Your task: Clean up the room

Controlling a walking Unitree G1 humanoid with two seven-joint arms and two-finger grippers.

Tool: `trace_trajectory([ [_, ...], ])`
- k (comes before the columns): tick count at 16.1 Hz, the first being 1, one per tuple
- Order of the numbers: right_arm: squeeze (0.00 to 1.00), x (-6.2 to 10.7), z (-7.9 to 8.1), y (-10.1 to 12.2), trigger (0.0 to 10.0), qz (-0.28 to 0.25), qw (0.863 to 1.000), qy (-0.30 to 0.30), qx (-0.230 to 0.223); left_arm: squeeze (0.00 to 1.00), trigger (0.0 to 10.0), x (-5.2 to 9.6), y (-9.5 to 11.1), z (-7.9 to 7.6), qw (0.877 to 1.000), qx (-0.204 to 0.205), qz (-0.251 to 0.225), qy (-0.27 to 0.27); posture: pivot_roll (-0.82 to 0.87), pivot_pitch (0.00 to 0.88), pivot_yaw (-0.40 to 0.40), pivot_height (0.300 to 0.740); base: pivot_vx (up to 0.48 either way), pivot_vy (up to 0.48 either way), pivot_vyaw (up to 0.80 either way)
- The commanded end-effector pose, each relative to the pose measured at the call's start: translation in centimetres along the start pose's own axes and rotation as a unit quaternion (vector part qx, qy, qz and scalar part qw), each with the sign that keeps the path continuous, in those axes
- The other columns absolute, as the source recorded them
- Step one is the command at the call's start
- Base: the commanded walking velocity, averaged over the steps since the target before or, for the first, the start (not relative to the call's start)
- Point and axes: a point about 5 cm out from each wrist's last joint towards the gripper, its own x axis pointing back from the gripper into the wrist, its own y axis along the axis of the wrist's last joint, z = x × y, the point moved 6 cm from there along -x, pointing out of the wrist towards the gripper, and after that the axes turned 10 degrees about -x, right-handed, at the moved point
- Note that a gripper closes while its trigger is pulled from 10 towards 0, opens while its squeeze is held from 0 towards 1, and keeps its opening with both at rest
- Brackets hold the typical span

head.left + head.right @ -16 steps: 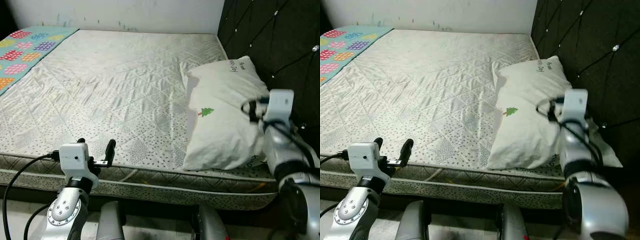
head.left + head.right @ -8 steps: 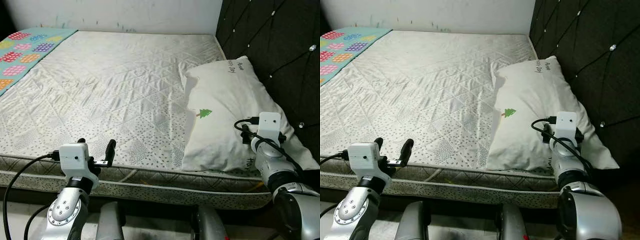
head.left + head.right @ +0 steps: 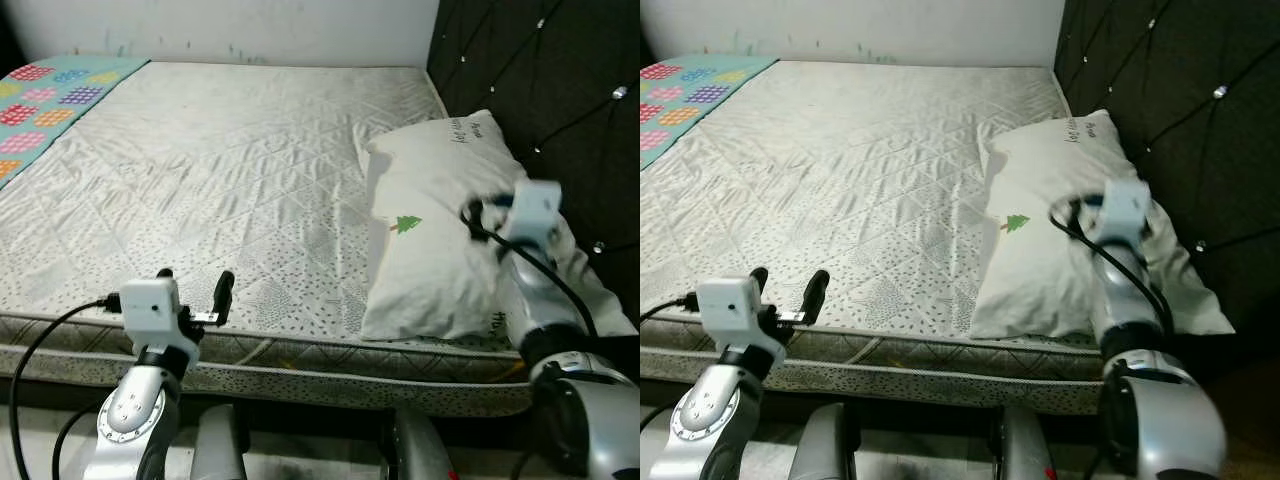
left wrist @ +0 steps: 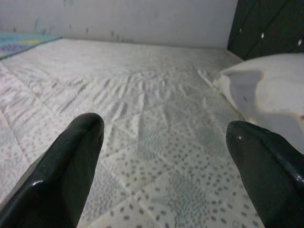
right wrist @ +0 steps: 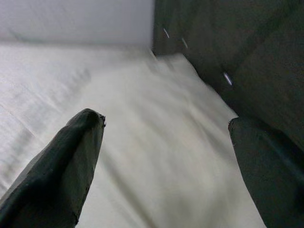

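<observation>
We stand at the edge of the bed (image 3: 230,170). The pillow (image 3: 450,235) already lies at the head of the mattress, touching the dark headboard (image 3: 560,90). Our right pincer (image 5: 164,156) is held over the pillow with its fingers apart and grips nothing. Our left pincer (image 3: 192,292) waits open at the near edge. A colourful blanket (image 3: 50,100) lies at the far corner; we judge it is not yet spread.
</observation>
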Motion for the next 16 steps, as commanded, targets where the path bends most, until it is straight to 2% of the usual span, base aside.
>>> trace_trajectory([
  [1,0.00,0.1,0.6,0.5,10.0,-0.015,1.000,0.015,-0.001,0.00,10.0,-0.2,0.4,-0.2,1.000,-0.006,-0.009,0.000,0.08,0.000,-0.015,0.553,0.000,0.000,0.00],
  [2,0.00,0.6,0.9,0.4,10.0,-0.024,0.999,0.021,-0.008,0.00,10.0,-0.2,0.5,-0.3,1.000,-0.005,-0.010,0.002,0.07,0.000,-0.015,0.553,0.000,0.000,0.00],
  [4,0.00,2.7,1.9,-0.1,10.0,-0.038,0.998,0.059,-0.008,0.00,10.0,-0.1,0.2,-0.8,1.000,-0.002,-0.006,-0.004,0.05,0.000,-0.013,0.553,0.000,0.000,0.00],
  [6,0.00,3.8,2.8,-0.3,10.0,-0.035,0.996,0.077,-0.013,0.00,10.0,-0.2,0.1,-0.8,1.000,-0.002,-0.005,-0.006,0.05,0.000,-0.014,0.553,0.000,0.000,0.00],
  [8,0.00,5.3,4.6,0.5,10.0,-0.047,0.993,0.110,-0.004,0.00,10.0,-0.4,0.0,-0.7,1.000,0.001,-0.005,-0.005,0.03,0.000,-0.013,0.553,0.000,0.000,0.00],
  [9,0.00,6.3,5.4,1.2,10.0,-0.051,0.991,0.122,-0.017,0.00,10.0,-0.5,-0.1,-0.8,1.000,0.007,-0.004,-0.003,0.02,0.000,-0.016,0.553,0.000,0.000,0.00],
  [12,0.00,6.8,7.1,2.6,10.0,-0.058,0.985,0.147,-0.065,0.00,10.0,-0.6,-0.1,-1.0,1.000,0.010,-0.006,-0.004,0.02,0.000,-0.016,0.553,0.000,0.000,0.00],
  [16,0.00,6.8,8.1,3.5,10.0,-0.049,0.983,0.157,-0.077,0.00,10.0,-0.6,-0.2,-0.9,1.000,0.010,-0.006,-0.002,0.03,0.000,-0.018,0.599,0.000,0.000,0.00],
])
